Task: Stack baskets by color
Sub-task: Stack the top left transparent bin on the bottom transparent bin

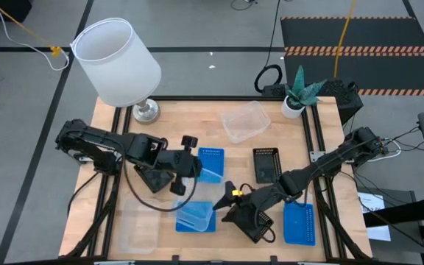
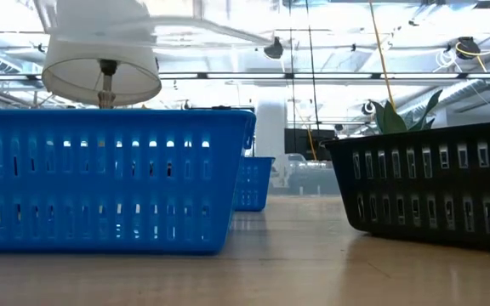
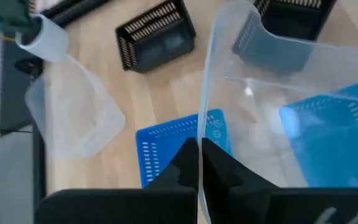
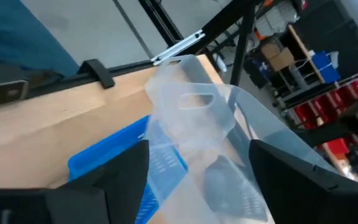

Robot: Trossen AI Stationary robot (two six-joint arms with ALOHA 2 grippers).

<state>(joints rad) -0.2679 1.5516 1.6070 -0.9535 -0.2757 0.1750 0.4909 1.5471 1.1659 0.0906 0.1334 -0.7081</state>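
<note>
Wooden table under a white lampshade [image 1: 116,60], baskets scattered, mid-sort.
Left gripper [image 3: 199,163], left of centre, is pressed together on the thin rim of a clear basket [image 3: 278,93], held over a blue basket [image 1: 196,216] at the near edge. Right gripper [image 1: 230,199], beside it, is spread wide, likely just letting go. Farther right: black basket [image 1: 266,164], perforated, rigid; another blue basket [image 1: 299,223].

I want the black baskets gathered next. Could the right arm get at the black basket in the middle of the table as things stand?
Probably yes. The right gripper is open and holds nothing, and the black basket lies beside its arm with bare table between. The left gripper is shut on a clear basket elsewhere.
</note>
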